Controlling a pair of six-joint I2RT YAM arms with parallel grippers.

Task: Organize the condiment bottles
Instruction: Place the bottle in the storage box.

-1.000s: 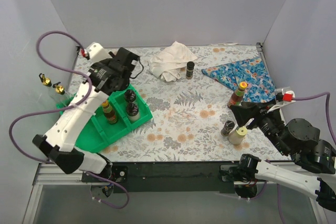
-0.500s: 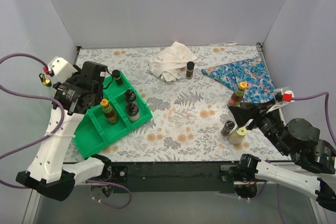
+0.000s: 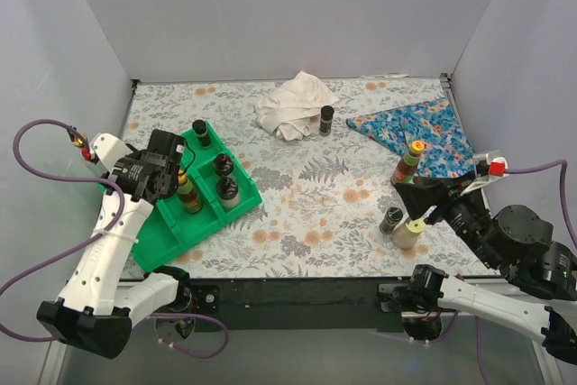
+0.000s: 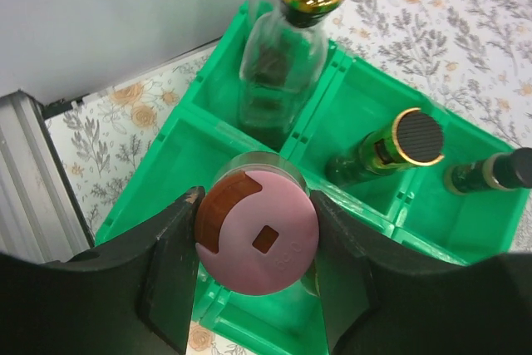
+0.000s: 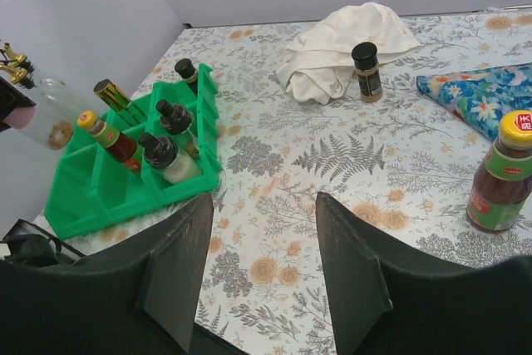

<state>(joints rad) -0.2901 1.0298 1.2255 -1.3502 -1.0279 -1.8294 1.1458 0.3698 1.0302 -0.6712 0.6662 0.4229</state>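
the left gripper [image 4: 258, 205] has its jaws closed on a pink-capped jar [image 4: 259, 243], held tilted over the green tray [image 4: 158, 164], probably to go down into the free compartment below. just beyond it a gold-capped clear bottle [image 4: 283, 56] and a black-capped bottle [image 4: 399, 147] already stand in their cells, crowding the way down. further along the tabletop [image 3: 343, 196], a dark jar [image 3: 325, 119] stands beside the white cloth [image 3: 293, 101]. on the right, a yellow-capped red sauce bottle [image 3: 407, 162], a small dark jar [image 3: 391, 219] and a cream bottle [image 3: 407, 233] stand loose near the blue cloth [image 3: 424, 128]. the right gripper [image 5: 264, 205] hangs near them, jaws spread wide and empty.
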